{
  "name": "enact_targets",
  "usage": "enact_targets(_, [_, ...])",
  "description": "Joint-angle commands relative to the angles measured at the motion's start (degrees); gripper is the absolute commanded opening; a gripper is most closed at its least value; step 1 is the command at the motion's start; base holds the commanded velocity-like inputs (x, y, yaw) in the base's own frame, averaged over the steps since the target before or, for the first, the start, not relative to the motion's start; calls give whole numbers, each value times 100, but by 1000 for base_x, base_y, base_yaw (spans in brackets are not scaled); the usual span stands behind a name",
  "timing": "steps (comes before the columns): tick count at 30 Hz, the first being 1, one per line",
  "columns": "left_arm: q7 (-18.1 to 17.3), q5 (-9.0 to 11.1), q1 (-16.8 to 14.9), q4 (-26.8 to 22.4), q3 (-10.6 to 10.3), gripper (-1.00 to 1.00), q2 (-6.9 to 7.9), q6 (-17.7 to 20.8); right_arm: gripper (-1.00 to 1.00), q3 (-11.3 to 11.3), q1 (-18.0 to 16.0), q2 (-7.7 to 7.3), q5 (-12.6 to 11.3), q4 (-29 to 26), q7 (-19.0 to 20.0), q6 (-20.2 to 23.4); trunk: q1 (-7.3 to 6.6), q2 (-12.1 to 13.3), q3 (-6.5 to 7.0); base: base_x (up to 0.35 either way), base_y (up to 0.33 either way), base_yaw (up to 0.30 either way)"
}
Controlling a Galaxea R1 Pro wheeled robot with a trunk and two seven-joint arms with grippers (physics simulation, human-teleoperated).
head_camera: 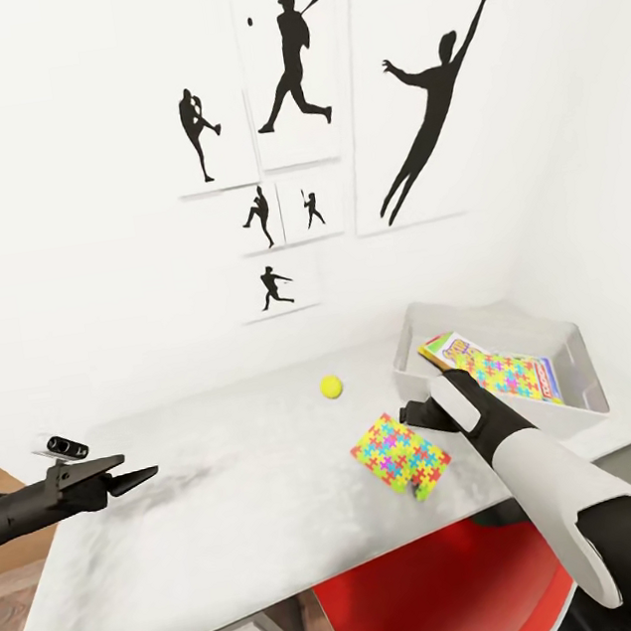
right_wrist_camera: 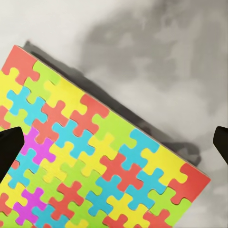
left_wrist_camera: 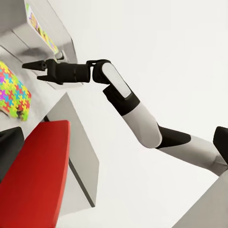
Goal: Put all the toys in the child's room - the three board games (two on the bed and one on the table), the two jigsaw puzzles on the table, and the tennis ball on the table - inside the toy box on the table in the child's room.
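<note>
**First onlooker:** CHILD'S ROOM: the robot at the table (head_camera: pixel 229 488), both arms out. How many toys do you count?

**Second onlooker:** One tennis ball (head_camera: pixel 330 386) lying loose on the pale top. Two jigsaw puzzles: one (head_camera: pixel 400 452) flat on the table at about five o'clock from the ball, and one (head_camera: pixel 509 373) tilted inside the toy box (head_camera: pixel 577 389). At least two board games are in there too, their bright corners poking out from under that puzzle.

**First onlooker:** And the box?

**Second onlooker:** At three o'clock from the ball, by the wall.

**First onlooker:** The hands?

**Second onlooker:** The right gripper (left_wrist_camera: pixel 34 69) hangs over the table puzzle, at the near wall of the box. Its fingertips (right_wrist_camera: pixel 9 145) are spread wide and grasp nothing. The left gripper (head_camera: pixel 142 473) is out at nine o'clock, well apart from the toys, fingers parted and empty.

**First onlooker:** Anything else?

**Second onlooker:** Six baseball silhouette posters (head_camera: pixel 291 68) on the wall and one red chair (head_camera: pixel 434 590) tucked at six o'clock.
</note>
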Motion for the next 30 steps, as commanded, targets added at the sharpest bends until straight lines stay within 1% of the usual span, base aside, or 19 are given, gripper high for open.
enact_targets(1, [-27,8,-8,2,-19,100,5,60,100,25,-5,-4,-56,-5,-53,9,3,-13,-21,0,0,0])
enact_targets(30, [-27,-17,-8,2,-19,100,-8,56,100,34,-5,-6,-56,-5,-53,1,3,-13,-290,0,0,0])
